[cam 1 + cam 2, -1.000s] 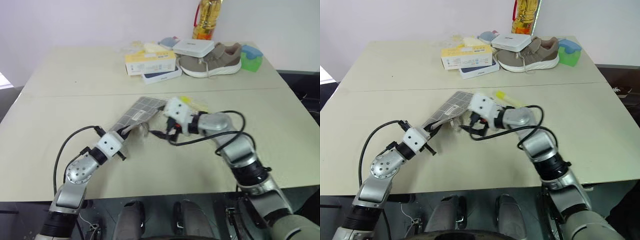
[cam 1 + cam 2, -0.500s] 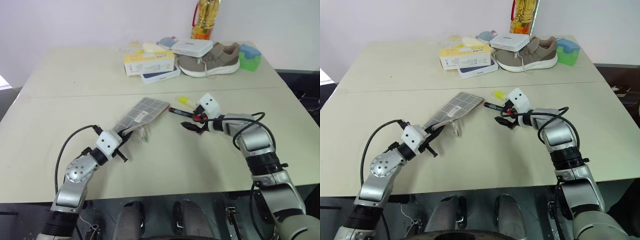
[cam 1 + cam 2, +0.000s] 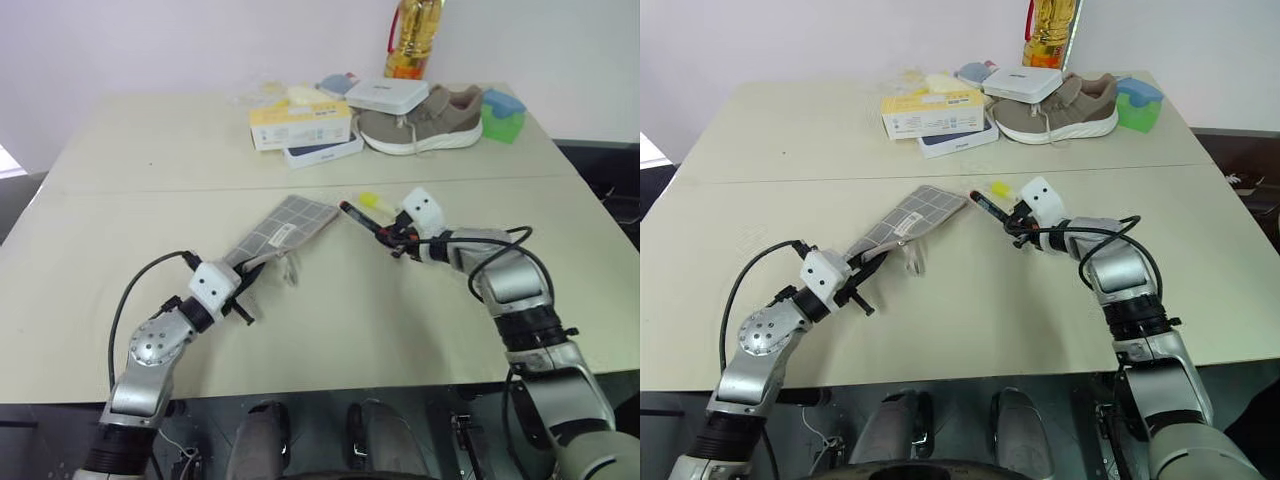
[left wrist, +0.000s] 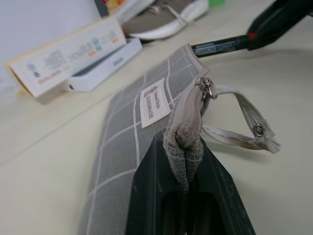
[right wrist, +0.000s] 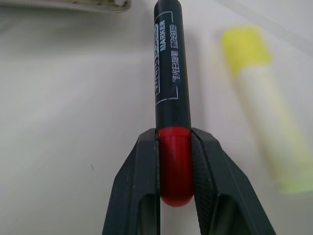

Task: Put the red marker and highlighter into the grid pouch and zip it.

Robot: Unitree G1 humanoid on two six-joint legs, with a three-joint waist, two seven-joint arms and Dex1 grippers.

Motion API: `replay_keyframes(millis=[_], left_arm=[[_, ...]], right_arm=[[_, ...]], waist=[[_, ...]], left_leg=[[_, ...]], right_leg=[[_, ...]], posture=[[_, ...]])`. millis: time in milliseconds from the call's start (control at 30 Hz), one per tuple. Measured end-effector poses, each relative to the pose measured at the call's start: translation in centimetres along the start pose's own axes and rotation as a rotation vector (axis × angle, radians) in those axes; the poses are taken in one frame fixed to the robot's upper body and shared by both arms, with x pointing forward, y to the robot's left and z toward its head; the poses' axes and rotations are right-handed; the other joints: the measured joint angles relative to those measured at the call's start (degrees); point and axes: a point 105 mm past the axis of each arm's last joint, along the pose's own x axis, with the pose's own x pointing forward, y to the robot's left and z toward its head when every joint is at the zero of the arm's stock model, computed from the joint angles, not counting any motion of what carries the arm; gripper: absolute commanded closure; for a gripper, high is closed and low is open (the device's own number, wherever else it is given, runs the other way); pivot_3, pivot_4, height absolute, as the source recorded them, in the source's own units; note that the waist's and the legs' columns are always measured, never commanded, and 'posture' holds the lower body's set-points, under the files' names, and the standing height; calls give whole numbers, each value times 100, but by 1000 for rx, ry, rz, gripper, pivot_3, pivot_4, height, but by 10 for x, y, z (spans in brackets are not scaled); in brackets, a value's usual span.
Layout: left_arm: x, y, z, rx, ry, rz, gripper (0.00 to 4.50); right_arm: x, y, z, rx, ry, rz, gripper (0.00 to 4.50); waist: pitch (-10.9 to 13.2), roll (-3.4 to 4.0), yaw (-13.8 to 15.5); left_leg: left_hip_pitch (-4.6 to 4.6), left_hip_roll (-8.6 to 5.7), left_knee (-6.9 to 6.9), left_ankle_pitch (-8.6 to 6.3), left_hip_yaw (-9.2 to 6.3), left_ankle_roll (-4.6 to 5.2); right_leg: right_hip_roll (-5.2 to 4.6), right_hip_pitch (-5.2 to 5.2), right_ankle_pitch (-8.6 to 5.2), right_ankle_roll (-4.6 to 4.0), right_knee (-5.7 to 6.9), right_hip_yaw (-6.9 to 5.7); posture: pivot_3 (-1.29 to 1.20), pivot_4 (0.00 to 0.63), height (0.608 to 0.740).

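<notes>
Table: pale beige tabletop (image 3: 330,330) against a plain light wall; sneaker (image 3: 420,122), stacked boxes (image 3: 305,130) and a bottle (image 3: 412,38) crowd the far edge.
Grid pouch: grey grid pouch (image 3: 280,228) lies flat near the middle, its near corner lifted and pinched.
Left gripper: left gripper (image 4: 185,161) is fully clamped on the pouch's zipper-end fabric, zipper pull (image 4: 207,88) just beyond its tips.
Right gripper: right gripper (image 5: 175,161) has its jaws closed on the red cap end of the red marker (image 5: 168,81); half a second ago they stood wide around it.
Marker: black barrel points toward the pouch's far end, tip near it, not touching.
Highlighter: yellow highlighter (image 5: 264,103) lies on the table just beside the marker, untouched.
Meaning: marker looks secured, so next comes carrying it into the pouch mouth; how far that is open, I cannot tell.
</notes>
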Motion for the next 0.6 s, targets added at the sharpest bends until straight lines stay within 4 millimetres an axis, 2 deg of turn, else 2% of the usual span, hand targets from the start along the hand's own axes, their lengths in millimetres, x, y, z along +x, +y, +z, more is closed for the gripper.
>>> replay_keyframes(millis=[133,267,400,600], left_arm=[[6,9,14,-37,-69,5,4500],[9,8,17,-68,-92,-29,4500],[12,4,15,-83,-96,-65,4500],[15,-1,13,-90,-101,-102,4500]], right_arm=[[-29,-5,9,-97,-45,-16,4187],[-49,4,11,-173,-68,15,4187],[-54,13,16,-189,-93,49,4187],[-56,13,22,-193,-115,40,4187]], waist=[[2,-3,11],[3,-5,-23],[4,-6,-24],[5,-7,-2]], left_leg=[[1,-1,0,0,0,0],[3,1,0,0,-2,0],[4,0,2,0,-1,0],[3,-1,3,0,-2,0]], right_leg=[[0,2,0,1,-1,0],[6,2,0,0,0,0],[7,2,0,0,0,1],[5,4,0,0,-1,1]], posture=[[0,150,724],[0,150,724],[0,150,724],[0,150,724]])
